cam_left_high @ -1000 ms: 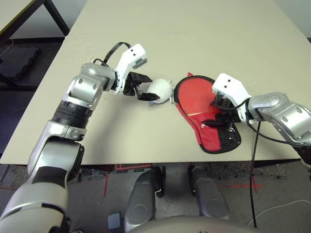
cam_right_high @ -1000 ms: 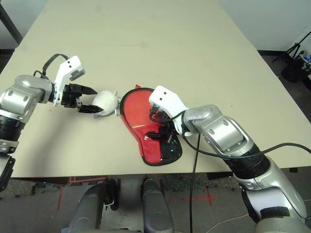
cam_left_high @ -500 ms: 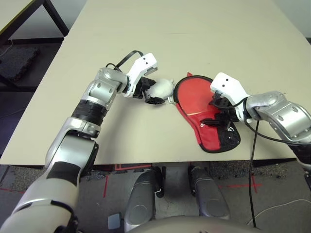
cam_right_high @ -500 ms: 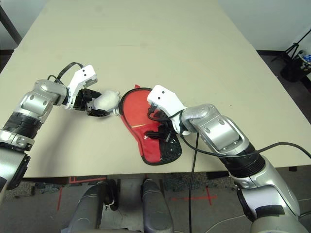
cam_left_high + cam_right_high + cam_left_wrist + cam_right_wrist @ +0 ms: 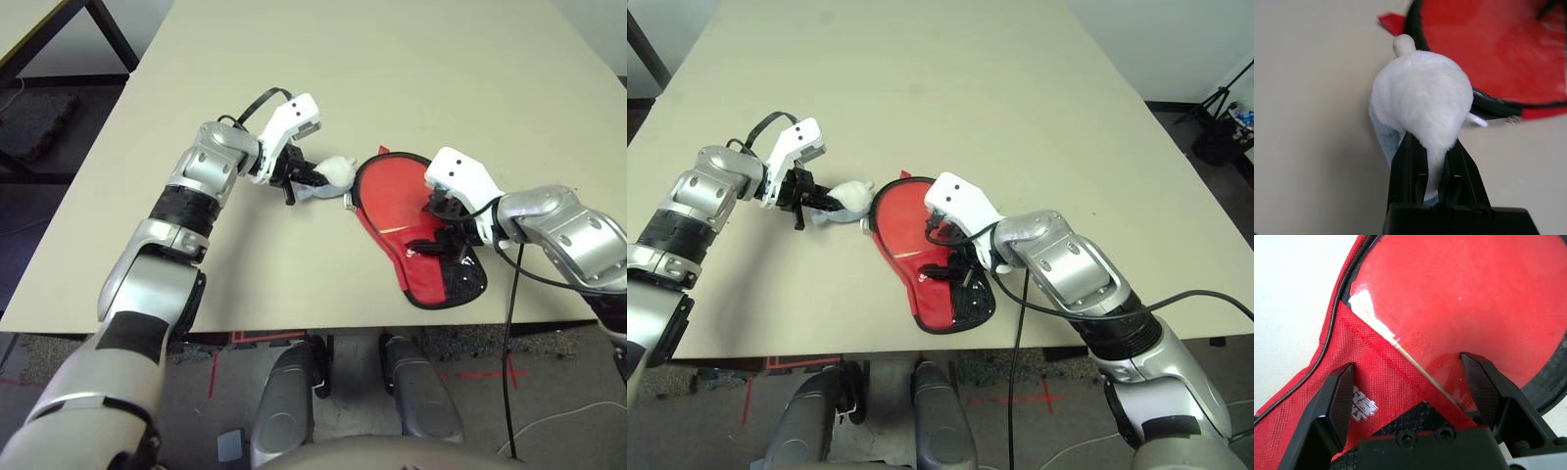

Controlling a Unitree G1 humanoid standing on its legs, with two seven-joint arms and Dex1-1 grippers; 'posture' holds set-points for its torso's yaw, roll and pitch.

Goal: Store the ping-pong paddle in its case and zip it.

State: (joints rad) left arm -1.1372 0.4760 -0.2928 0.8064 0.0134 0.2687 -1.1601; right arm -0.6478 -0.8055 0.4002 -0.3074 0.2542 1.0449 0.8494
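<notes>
The red case (image 5: 419, 275) lies flat near the table's front edge, its flap folded back. The ping-pong paddle's red face (image 5: 392, 191) shows inside it; the handle is hidden under the fabric. A fluffy white and light-blue plush toy (image 5: 335, 172) lies at the case's left edge, by the black zipper rim. My left gripper (image 5: 312, 179) is shut on this toy (image 5: 1422, 98), pinching its fluff. My right gripper (image 5: 437, 228) stands open over the case, one finger (image 5: 1339, 387) above the red flap (image 5: 1381, 377) and the other above the paddle face (image 5: 1464, 298).
The beige table (image 5: 294, 78) stretches far beyond the case. Its front edge (image 5: 294, 323) runs just below the case, and its left edge drops to the floor. A black cable (image 5: 511, 313) hangs from my right arm over the front edge.
My left gripper moved right onto the fluffy toy and shut on it, squeezing it. The right gripper and the case have stayed put.
</notes>
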